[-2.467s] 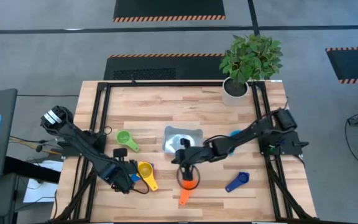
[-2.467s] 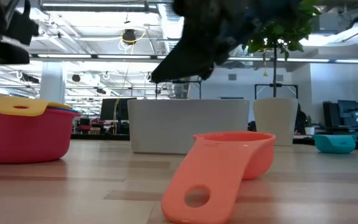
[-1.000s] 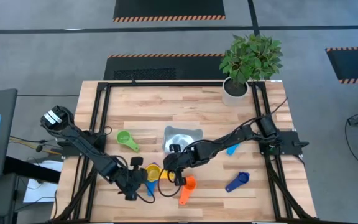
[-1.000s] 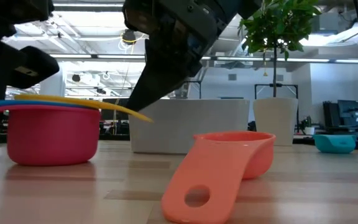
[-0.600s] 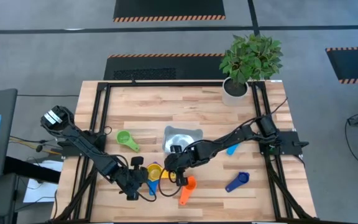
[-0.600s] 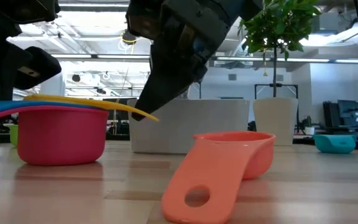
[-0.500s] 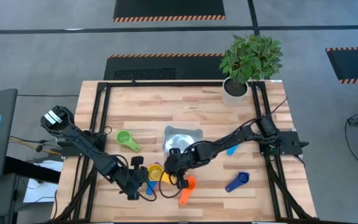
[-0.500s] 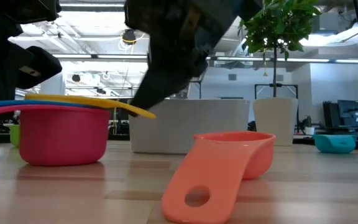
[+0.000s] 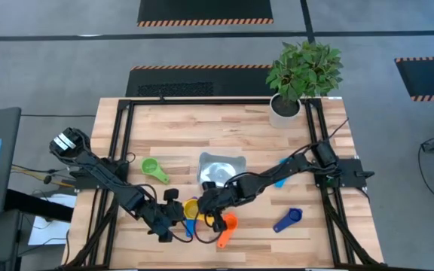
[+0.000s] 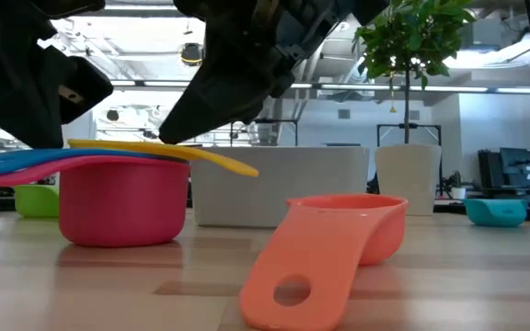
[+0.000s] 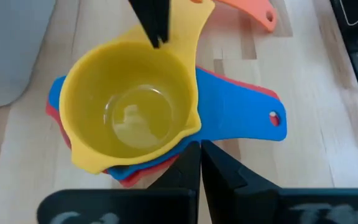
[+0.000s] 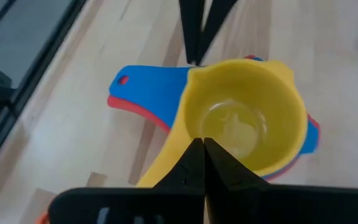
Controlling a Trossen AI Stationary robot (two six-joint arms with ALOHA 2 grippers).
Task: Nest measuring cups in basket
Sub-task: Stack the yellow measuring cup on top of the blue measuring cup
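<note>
Three smooth round plastic cups sat nested on the pale wooden table [image 9: 224, 128]: a glossy yellow cup [image 11: 129, 115] inside a blue cup [image 11: 241, 115], inside a red cup [image 10: 122, 202], flat handles fanned out. The left tool [image 11: 199, 163] had its dark fingers pressed together at the stack's rim beside the blue handle. The right tool [image 12: 202, 158], also pressed together, touched the yellow cup where its handle begins. An orange cup [image 10: 329, 253] lay just beside the stack, and the shiny silvery rectangular basket [image 9: 218, 168] stood near.
</note>
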